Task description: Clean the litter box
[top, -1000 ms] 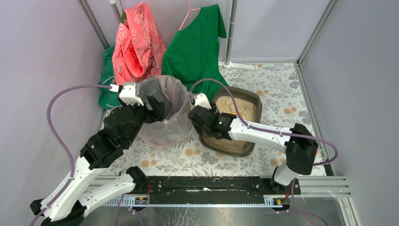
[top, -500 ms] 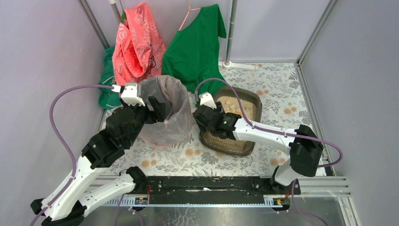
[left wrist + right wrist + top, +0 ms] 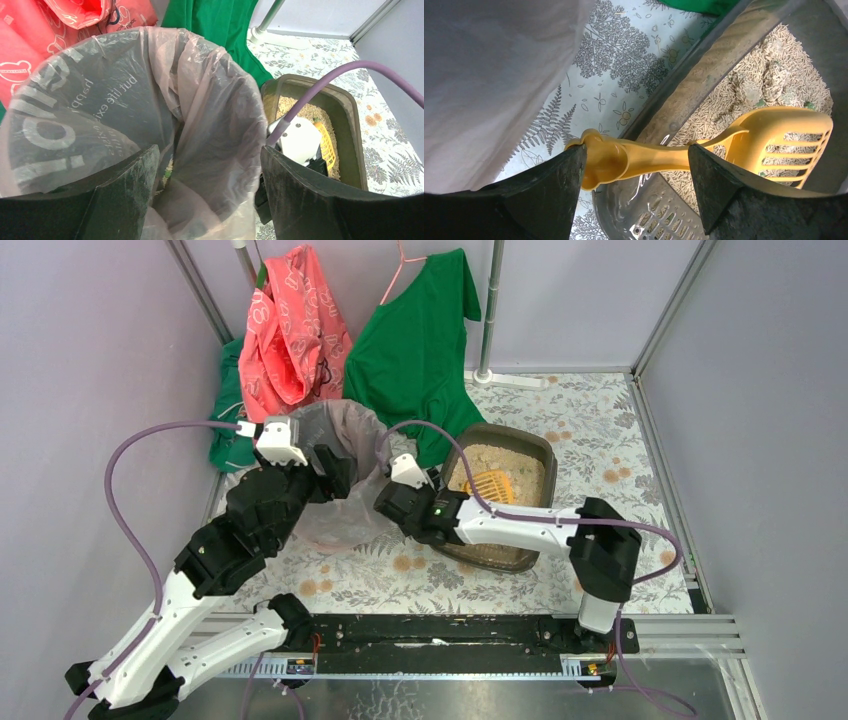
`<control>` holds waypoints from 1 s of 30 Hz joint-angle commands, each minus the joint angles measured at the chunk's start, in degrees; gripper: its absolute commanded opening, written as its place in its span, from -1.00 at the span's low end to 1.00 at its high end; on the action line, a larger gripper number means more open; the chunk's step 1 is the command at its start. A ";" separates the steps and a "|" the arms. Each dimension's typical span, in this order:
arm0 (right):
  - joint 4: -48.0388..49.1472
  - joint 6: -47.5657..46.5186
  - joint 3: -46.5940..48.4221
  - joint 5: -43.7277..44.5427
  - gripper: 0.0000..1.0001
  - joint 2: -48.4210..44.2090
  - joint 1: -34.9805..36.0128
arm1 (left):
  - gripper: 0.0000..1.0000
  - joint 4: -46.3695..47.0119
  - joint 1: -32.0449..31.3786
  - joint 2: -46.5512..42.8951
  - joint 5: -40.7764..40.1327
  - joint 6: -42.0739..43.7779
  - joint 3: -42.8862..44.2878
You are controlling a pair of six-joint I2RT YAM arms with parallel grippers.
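**A:** Start with the tray. Where is it?

**B:** The shallow dark brown-grey plastic litter box [image 3: 495, 558] sits on the flower-printed table cover [image 3: 620, 440], just right of centre, with beige pellet litter spread across its floor. The right wrist camera shows its curved wall [image 3: 704, 85] close up.

**A:** And there's something yellow in it.

**B:** That's the small yellow slotted plastic scoop [image 3: 490, 485]. Its head lies flat on the litter, and its handle reaches out over the box's left rim [image 3: 644, 157].

**A:** Is the right gripper [image 3: 410, 512] holding it?

**B:** No, its jaws are spread well apart. In its own view [image 3: 636, 150] the handle runs across the gap from one finger to the other. The handle's knob sits right by one black finger [image 3: 549, 195], but from this angle I can't tell whether they touch.

**A:** What's next to the box?

**B:** The round bin lined with a clear plastic bag [image 3: 355, 440] is just beside the box on its left. The right arm stretches across the near part of the box toward it.

**A:** And the left gripper [image 3: 330, 470]?

**B:** It's at the bin's near-left side, also unclenched. From its wrist camera [image 3: 205, 165], crumpled liner [image 3: 215, 100] fills the gap between the wide-set fingers.

**A:** And behind all that?

**B:** A green garment [image 3: 415, 340] and a pink printed bag [image 3: 290, 330] hang at the back wall.
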 commanded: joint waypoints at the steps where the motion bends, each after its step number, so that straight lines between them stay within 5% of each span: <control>1: -2.54 2.42 3.98 4.91 0.63 1.73 1.90 | 0.62 0.16 -0.20 -1.22 -1.95 -0.47 -0.26; 20: -1.83 -0.31 1.90 7.43 0.62 -7.36 1.64 | 0.61 0.42 -0.17 -0.50 -0.76 -1.24 -1.21; 30: -5.89 -0.24 8.12 12.74 0.72 1.84 6.41 | 0.61 -0.02 -0.22 -2.22 -2.59 -1.56 -1.65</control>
